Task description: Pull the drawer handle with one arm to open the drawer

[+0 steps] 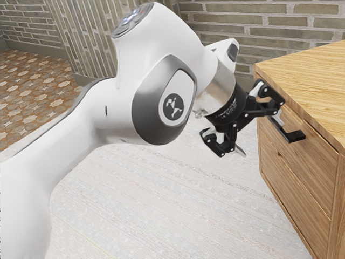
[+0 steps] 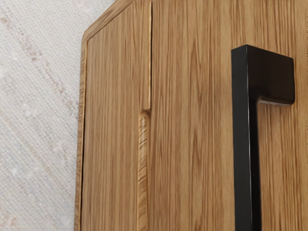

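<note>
A wooden cabinet [image 1: 312, 75] stands at the exterior view's right. Its top drawer front [image 1: 310, 162] carries a black bar handle [image 1: 287, 129] and looks flush with the cabinet's face. My black gripper [image 1: 253, 125] hangs in front of that drawer, open, its fingers spread wide. One finger [image 1: 271, 97] is right at the handle's far end; the other finger [image 1: 216, 144] stands well out over the floor. In the wrist view the handle [image 2: 246, 144] runs along the drawer front [image 2: 192, 144], close under my hand.
A second drawer front [image 1: 291, 202] lies below the top one, divided from it by a seam [image 2: 143, 159]. Pale carpet [image 1: 161, 205] covers the floor before the cabinet. A brick wall [image 1: 280, 21] rises behind.
</note>
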`<state>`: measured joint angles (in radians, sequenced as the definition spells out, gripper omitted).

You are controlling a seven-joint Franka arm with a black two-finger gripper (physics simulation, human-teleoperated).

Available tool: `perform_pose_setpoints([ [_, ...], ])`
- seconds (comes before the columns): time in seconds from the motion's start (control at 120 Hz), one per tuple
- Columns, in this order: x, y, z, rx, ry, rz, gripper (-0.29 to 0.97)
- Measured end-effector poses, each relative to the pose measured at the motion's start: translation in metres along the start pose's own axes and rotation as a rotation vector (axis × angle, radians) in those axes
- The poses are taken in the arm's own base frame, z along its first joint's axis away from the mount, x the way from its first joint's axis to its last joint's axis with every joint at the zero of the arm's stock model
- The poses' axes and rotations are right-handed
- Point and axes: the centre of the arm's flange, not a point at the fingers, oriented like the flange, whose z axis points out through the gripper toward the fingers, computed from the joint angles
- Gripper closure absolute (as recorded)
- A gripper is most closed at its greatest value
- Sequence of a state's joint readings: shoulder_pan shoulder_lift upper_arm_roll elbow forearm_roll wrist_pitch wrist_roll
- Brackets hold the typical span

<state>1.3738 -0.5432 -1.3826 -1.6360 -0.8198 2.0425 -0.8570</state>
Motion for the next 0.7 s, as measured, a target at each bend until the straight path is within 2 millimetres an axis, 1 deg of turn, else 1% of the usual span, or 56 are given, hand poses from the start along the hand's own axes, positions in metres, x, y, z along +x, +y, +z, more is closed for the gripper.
perform_pose_setpoints([
  [0.167,0.015,-0.004,0.009,0.009,0.003,-0.025,0.02],
  [0.3,0.022,0.002,0.013,0.006,0.007,-0.025,0.02],
  [0.425,0.02,0.011,0.02,0.005,0.006,-0.012,0.02],
  [0.55,0.022,0.012,0.026,0.011,0.006,-0.013,0.02],
  [0.7,0.017,0.011,0.026,0.013,0.002,-0.01,0.02],
])
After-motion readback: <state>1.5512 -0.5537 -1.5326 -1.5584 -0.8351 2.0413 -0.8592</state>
